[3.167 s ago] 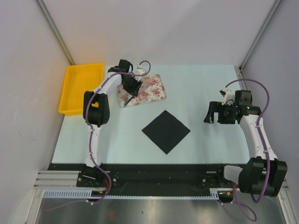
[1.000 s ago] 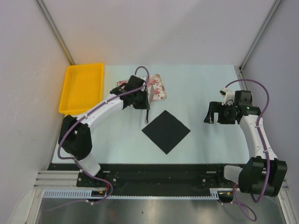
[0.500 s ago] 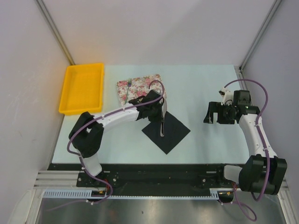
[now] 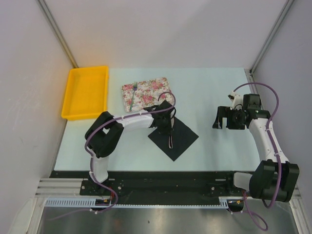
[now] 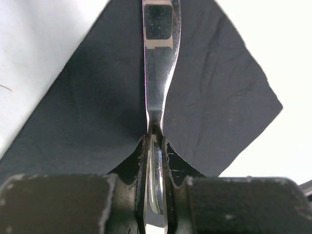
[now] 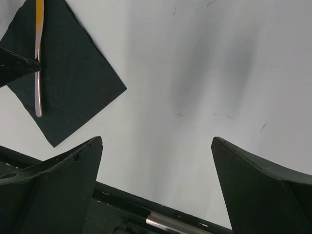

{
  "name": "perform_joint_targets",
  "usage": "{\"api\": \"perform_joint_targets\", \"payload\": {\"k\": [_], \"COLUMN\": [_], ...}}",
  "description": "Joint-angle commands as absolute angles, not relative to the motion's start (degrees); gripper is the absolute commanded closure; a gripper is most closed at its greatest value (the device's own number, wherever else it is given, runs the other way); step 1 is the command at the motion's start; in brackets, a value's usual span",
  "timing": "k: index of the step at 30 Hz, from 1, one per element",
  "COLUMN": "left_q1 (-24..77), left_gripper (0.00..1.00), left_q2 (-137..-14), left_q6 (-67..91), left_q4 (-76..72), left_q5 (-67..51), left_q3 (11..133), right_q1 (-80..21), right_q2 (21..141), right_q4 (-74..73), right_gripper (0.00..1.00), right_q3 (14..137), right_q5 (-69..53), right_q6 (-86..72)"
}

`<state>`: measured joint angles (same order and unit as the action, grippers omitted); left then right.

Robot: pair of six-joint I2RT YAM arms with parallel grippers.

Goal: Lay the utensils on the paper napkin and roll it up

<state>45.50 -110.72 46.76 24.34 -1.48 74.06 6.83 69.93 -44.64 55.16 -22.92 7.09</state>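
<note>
Silvery utensil (image 5: 158,73) clamped near its middle by the left gripper (image 5: 155,146), its two ends reaching out over the black paper napkin (image 5: 219,97); fork (image 4: 132,95) lies on the floral tray (image 4: 155,87); right gripper (image 6: 157,141) hangs wide apart, well right of the napkin.

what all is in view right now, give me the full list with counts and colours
table: one, pale, under everything
paper napkin: one, black, middle of the table, turned corner-on
held utensil: one, silvery, over the paper napkin, clamped near its middle
floral tray: one, pink-flowered, beyond the paper napkin
fork: one, silvery, on the floral tray's left part
bin: one, yellow, far-left corner
left gripper: one, black, shut on the held utensil
right gripper: one, black, open, above bare table right of the paper napkin
</note>
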Motion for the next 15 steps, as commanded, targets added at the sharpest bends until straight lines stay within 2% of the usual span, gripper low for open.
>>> {"api": "perform_joint_targets", "payload": {"k": [1,15], "left_q1": [46.32,46.32], "left_gripper": [1.00,1.00], "left_q2": [-111.79,-113.82], "left_q6": [49.04,48.25], "left_q4": [22.24,22.76], "left_q5": [-1.32,-0.70], "left_q3": [76.38,76.90], "right_q1": [6.33,5.89], "right_q2": [69.79,69.61], "right_q4": [-43.85,-44.30], "right_gripper": [0.00,0.00], "right_q3": [56.25,56.07], "right_q5": [-22.50,-22.59], "right_q6": [7.12,7.65]}}
